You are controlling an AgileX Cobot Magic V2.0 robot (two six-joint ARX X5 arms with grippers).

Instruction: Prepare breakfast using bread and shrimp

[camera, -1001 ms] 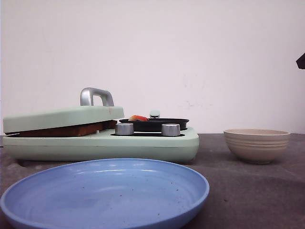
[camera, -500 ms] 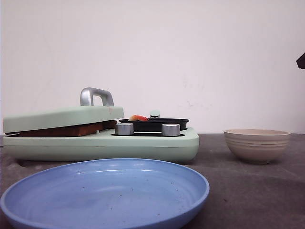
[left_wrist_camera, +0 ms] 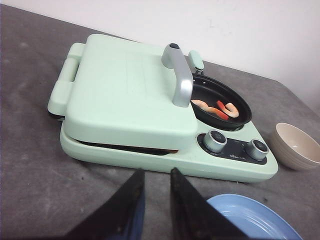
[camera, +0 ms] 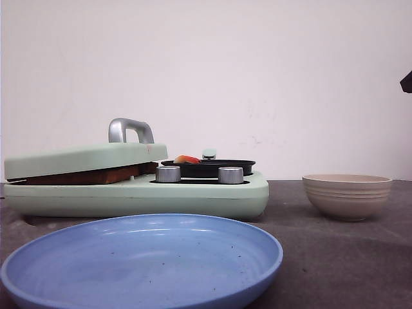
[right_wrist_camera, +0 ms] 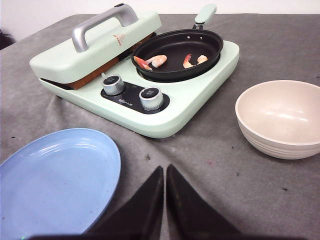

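The bread shows only as a brown crust edge (camera: 96,175) pressed between the shut lid and base of a mint-green breakfast maker (camera: 193,196); the edge also shows in the right wrist view (right_wrist_camera: 94,76). Shrimp (camera: 187,159) lie in the maker's small black pan (camera: 209,167): two pinkish pieces in the left wrist view (left_wrist_camera: 209,106) and two in the right wrist view (right_wrist_camera: 151,61). My left gripper (left_wrist_camera: 156,171) hovers above the table in front of the maker, fingers slightly apart and empty. My right gripper (right_wrist_camera: 164,169) is shut and empty, between the plate and the bowl.
A large blue plate (camera: 145,261) lies in front of the maker, nearest the camera. A beige ribbed bowl (camera: 347,195) stands to the right. Two silver knobs (camera: 168,174) sit on the maker's front. The lid has a silver handle (camera: 130,129). A white wall stands behind.
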